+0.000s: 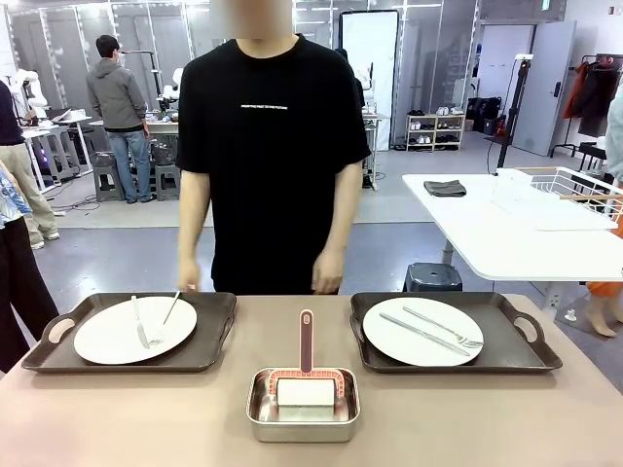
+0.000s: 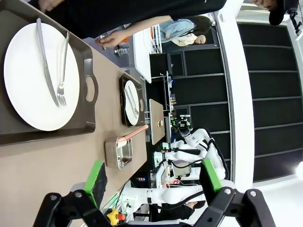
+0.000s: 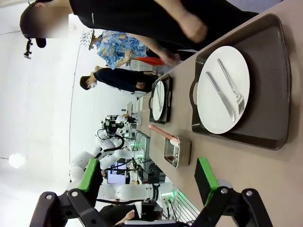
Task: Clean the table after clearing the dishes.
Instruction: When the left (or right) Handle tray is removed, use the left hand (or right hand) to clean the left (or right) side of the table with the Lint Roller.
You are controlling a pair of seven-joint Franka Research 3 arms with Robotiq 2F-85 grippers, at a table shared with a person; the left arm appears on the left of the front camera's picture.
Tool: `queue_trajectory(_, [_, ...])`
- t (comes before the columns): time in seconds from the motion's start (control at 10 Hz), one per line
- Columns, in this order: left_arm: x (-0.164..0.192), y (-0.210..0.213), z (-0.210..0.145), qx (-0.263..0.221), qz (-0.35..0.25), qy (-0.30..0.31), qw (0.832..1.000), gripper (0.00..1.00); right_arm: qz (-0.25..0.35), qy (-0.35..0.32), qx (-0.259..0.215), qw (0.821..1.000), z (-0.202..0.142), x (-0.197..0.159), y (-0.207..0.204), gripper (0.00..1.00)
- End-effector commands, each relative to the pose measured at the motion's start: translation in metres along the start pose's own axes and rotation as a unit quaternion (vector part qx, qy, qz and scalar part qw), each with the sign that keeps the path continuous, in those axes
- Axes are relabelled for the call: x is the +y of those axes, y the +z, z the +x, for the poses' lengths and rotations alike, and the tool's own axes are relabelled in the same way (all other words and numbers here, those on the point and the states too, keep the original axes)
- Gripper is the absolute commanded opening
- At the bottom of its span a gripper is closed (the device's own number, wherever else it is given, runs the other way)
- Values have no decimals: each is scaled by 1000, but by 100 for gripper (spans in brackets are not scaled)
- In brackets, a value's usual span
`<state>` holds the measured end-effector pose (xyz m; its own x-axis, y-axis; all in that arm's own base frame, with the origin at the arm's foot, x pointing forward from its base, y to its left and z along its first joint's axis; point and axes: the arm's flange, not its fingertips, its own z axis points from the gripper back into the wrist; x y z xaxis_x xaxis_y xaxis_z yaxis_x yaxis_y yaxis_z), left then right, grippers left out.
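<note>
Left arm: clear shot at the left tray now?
Likely yes: left gripper open, left tray close ahead, bare table between. Person's hand hangs by its far edge.

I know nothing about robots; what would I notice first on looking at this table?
Two dark trays at the far edge of the table, the left tray and right tray, each bear a white plate with cutlery. Between them, nearer the robot, a steel pan holds a pink-handled scrubber. A person in black stands just behind.
</note>
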<state>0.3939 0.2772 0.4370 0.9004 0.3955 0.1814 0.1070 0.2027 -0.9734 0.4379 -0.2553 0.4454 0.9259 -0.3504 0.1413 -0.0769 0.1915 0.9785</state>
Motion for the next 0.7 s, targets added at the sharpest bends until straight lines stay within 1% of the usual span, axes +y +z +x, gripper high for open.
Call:
queue_trajectory(0.0, [-1,3,-1,-2,-1,-1,1000,100,0,2,-1,1000,0,2,1,100])
queue_trajectory(0.6, [-1,3,-1,-2,-1,-1,1000,100,0,2,-1,1000,0,2,1,100])
